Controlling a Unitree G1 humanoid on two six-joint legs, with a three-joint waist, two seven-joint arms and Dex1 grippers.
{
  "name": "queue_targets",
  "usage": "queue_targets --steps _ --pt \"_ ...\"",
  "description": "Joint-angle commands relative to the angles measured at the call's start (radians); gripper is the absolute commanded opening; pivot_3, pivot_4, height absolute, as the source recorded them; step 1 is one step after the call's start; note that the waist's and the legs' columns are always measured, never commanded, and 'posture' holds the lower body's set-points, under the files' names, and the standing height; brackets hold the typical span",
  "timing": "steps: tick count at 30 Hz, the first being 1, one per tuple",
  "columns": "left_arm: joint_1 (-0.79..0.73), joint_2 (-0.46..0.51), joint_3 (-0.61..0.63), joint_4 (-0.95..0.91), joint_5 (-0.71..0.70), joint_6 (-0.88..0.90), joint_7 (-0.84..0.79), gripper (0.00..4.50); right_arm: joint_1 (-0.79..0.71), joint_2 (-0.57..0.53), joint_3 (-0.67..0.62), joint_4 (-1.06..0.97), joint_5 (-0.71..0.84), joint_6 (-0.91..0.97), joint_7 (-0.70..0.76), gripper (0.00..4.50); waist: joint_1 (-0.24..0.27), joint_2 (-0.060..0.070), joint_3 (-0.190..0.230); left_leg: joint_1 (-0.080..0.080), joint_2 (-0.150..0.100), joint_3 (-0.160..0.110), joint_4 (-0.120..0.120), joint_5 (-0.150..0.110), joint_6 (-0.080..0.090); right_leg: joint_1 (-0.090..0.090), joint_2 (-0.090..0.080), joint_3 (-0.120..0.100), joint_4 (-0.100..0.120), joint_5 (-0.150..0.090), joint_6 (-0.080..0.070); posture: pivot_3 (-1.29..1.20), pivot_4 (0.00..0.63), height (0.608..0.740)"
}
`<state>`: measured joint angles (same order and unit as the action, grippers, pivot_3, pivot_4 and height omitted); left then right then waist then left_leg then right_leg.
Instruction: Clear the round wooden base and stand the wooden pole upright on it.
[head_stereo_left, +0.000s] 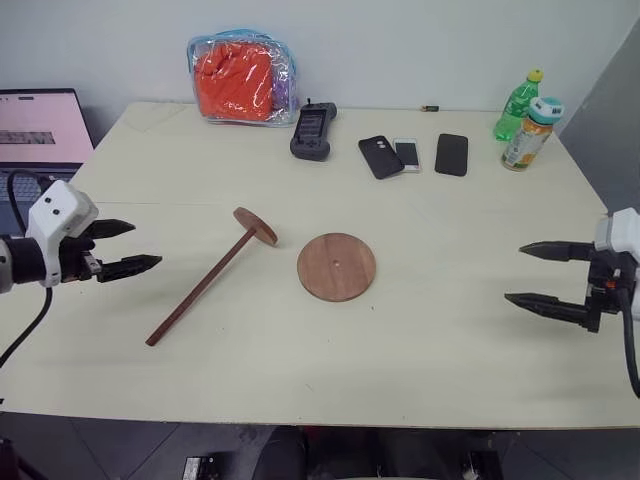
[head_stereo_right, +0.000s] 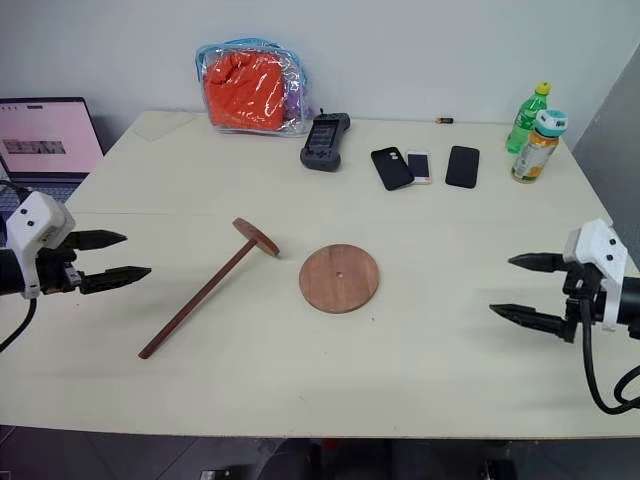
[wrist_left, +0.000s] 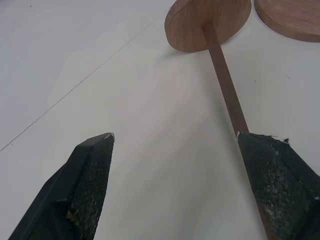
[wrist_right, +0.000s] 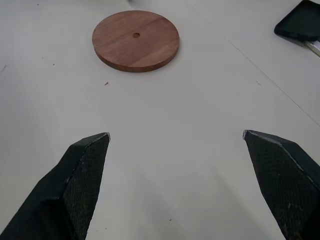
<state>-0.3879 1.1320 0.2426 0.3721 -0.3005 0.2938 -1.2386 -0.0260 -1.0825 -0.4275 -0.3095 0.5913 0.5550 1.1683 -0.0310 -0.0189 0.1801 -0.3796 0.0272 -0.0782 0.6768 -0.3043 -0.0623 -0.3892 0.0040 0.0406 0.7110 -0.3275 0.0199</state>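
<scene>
The round wooden base (head_stereo_left: 337, 266) lies flat in the middle of the table, its small centre hole showing and nothing on it. Just left of it lies the wooden pole (head_stereo_left: 202, 285) on its side, its small disc end (head_stereo_left: 256, 225) nearest the base and its rod running toward the front left. My left gripper (head_stereo_left: 140, 247) hovers open at the table's left edge, pointing at the pole, nothing between its fingers. My right gripper (head_stereo_left: 525, 274) hovers open at the right edge, pointing at the base (wrist_right: 136, 40), also holding nothing.
At the back of the table stand a clear bag of orange cloth (head_stereo_left: 242, 78), a black handheld device (head_stereo_left: 312, 131), three phones (head_stereo_left: 412, 154) and two bottles (head_stereo_left: 527, 117). A laptop (head_stereo_left: 40, 125) sits off the left side.
</scene>
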Motion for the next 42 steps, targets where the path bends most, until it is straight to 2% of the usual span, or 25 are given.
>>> queue_targets --steps 1,14,17,20,26,32,36,42 --pt "-0.03 0.004 0.01 0.007 -0.007 -0.002 -0.001 4.09 -0.004 0.008 -0.008 -0.034 0.005 -0.012 -0.01 4.5 0.0 0.0 0.0 0.0 0.0 0.0 0.0 0.0 0.0 0.0 0.001 0.0 0.0 0.0 0.0 0.0 0.15 0.74" --pt "-0.022 -0.016 -0.014 -0.029 0.0 0.003 -0.002 4.09 -0.029 0.023 0.037 -0.037 -0.001 -0.031 -0.02 4.5 0.0 0.0 0.0 0.0 0.0 0.0 0.0 0.0 0.0 0.0 0.001 0.0 0.0 0.0 0.0 0.0 0.15 0.74" --pt "-0.039 -0.02 -0.026 -0.019 0.003 0.024 0.004 4.47 -0.033 0.028 0.047 -0.053 0.007 -0.026 -0.022 4.5 0.0 0.0 0.0 0.0 0.0 0.0 0.0 0.0 0.0 0.0 0.001 0.0 0.0 0.0 0.0 0.0 0.15 0.74" --pt "-0.072 -0.032 -0.058 -0.013 0.014 0.049 0.011 4.47 -0.038 0.031 0.061 -0.097 0.042 -0.003 -0.014 4.5 0.001 0.0 0.0 0.0 0.0 0.0 0.0 0.0 0.0 0.0 0.001 0.0 0.0 0.0 0.0 0.0 0.15 0.74" --pt "-0.127 -0.063 -0.139 -0.087 -0.024 0.181 -0.057 4.47 -0.083 0.071 0.111 -0.222 0.147 0.067 -0.054 4.5 0.0 0.0 0.0 0.0 0.0 0.0 0.001 0.0 0.0 0.0 0.002 0.0 0.001 0.0 0.0 0.0 0.15 0.74" --pt "-0.287 -0.133 -0.336 -0.097 0.084 0.341 -0.015 4.47 -0.136 0.169 0.193 -0.319 0.211 0.105 -0.159 4.5 0.003 0.0 0.0 -0.001 -0.001 -0.002 0.002 0.0 0.0 0.0 0.003 0.0 0.002 0.0 0.0 0.0 0.15 0.74" --pt "-0.39 -0.192 -0.402 -0.07 0.121 0.479 0.039 4.47 -0.131 0.188 0.209 -0.359 0.246 0.127 -0.188 4.5 0.002 -0.001 0.0 -0.002 -0.002 -0.002 0.002 0.0 0.0 0.0 0.003 0.0 0.001 0.0 0.0 0.0 0.15 0.74" --pt "-0.444 -0.239 -0.492 -0.059 0.183 0.519 0.052 4.47 -0.18 0.231 0.248 -0.404 0.273 0.128 -0.254 4.5 -0.004 -0.001 0.0 -0.001 -0.001 -0.002 0.002 0.0 0.0 0.0 0.004 0.0 0.002 0.0 0.0 0.0 0.15 0.74"
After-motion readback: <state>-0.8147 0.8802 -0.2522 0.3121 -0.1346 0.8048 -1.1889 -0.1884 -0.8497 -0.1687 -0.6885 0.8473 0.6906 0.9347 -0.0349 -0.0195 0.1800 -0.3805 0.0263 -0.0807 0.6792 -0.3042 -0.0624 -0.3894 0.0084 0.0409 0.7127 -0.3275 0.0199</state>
